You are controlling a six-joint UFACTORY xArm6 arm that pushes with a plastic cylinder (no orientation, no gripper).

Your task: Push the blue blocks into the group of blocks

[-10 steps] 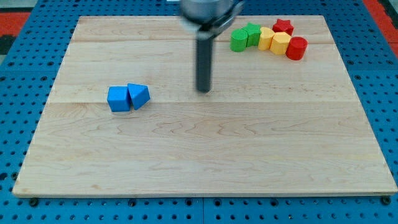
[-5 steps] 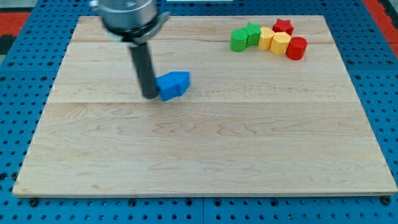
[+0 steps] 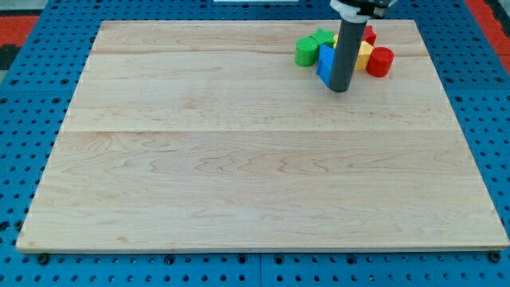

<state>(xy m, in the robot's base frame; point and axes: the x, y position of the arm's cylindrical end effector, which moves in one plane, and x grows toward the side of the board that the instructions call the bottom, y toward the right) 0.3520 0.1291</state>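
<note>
Camera view: I see one wooden board from above and in front, with my dark rod coming down at the view's top right.
My tip: it rests on the board, at the lower right edge of the small blue block; being a bare rod, it holds nothing and can only push.
Blue block: only one blue face shows, the rest is hidden behind my rod, so I cannot tell whether one blue block or two sit there, nor the shape.
Why it sits so: I judge the blue is pressed against the cluster because my rod stands on its open side, pinning it in.
Group: the green rounded block touches the blue on the view's left; a second green block lies above; the yellow block, the red star-like block and the red cylinder block lie to the right.
Surface: the pale planked wooden board looks smooth, good for sliding.
Room: the blue perforated base plate surrounds the board.
</note>
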